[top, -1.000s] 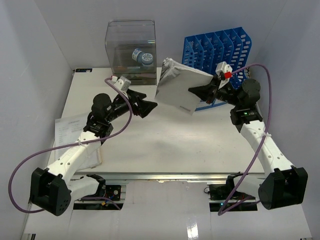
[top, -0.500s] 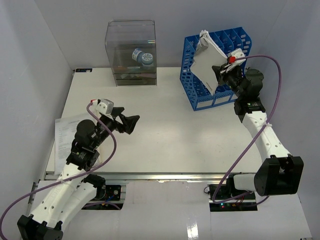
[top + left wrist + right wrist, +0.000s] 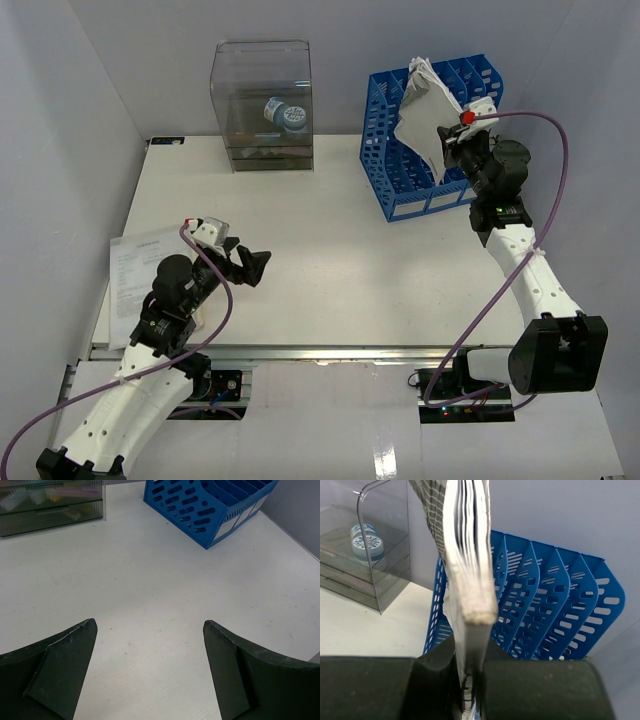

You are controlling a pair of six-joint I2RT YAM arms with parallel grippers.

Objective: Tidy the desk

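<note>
The white desk (image 3: 340, 260) fills the top view. My right gripper (image 3: 445, 140) is shut on a thick grey notebook (image 3: 425, 115) and holds it on edge above the blue slotted file rack (image 3: 425, 185). In the right wrist view the notebook (image 3: 467, 565) stands upright between my jaws, with the rack (image 3: 555, 610) behind it. My left gripper (image 3: 255, 265) is open and empty, well above the left of the desk. In the left wrist view its fingers (image 3: 55, 670) frame bare desk (image 3: 150, 605).
A clear plastic drawer box (image 3: 262, 105) with a round tub inside stands at the back. A printed paper sheet (image 3: 135, 275) lies at the desk's left edge. A metal rail (image 3: 330, 352) runs along the front edge.
My right gripper carried the notebook from mid-desk up and right over the blue rack. My left arm drew back toward the near left.
</note>
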